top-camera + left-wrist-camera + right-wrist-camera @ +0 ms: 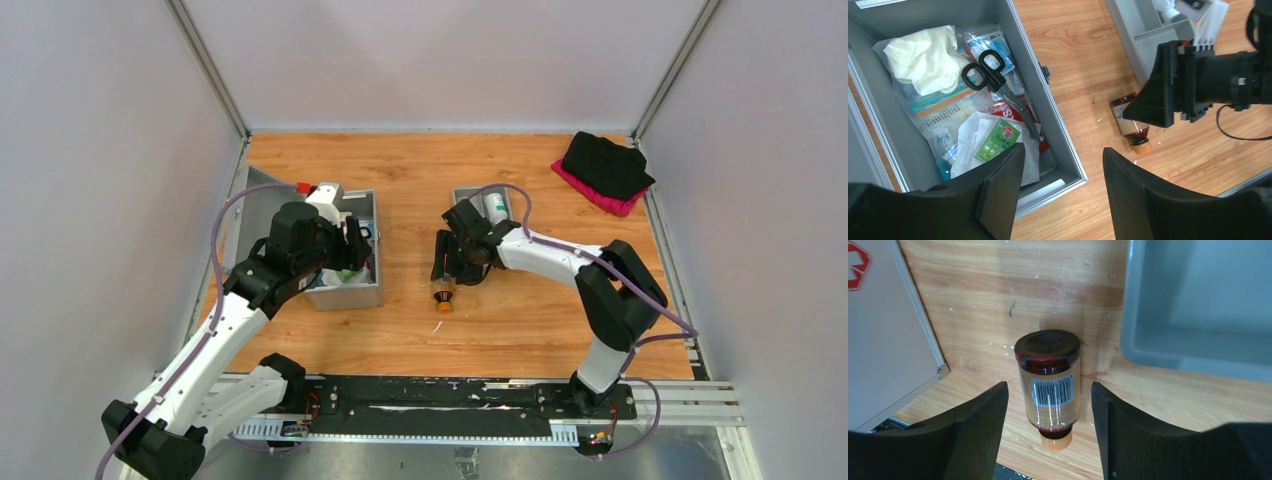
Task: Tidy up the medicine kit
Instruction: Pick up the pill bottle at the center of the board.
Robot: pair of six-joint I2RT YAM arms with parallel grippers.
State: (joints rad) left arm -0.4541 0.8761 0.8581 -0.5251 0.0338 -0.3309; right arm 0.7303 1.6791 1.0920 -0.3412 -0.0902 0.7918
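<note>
Wooden table (520, 330), pale walls around. Medicine kit (345, 297) sits left of centre, lid open; scissors (993, 80) and gloves (925, 60) lie on packets inside. Left gripper (1063, 152) hovers over the kit, fingers apart, empty. Right gripper (1049, 390) straddles a brown bottle (1048, 350) lying on the table near a grey tray (1148, 347); fingers wide, not touching it.

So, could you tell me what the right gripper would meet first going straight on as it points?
Most likely the amber bottle with an orange cap, lying on the wooden table between the right gripper's open fingers.
</note>
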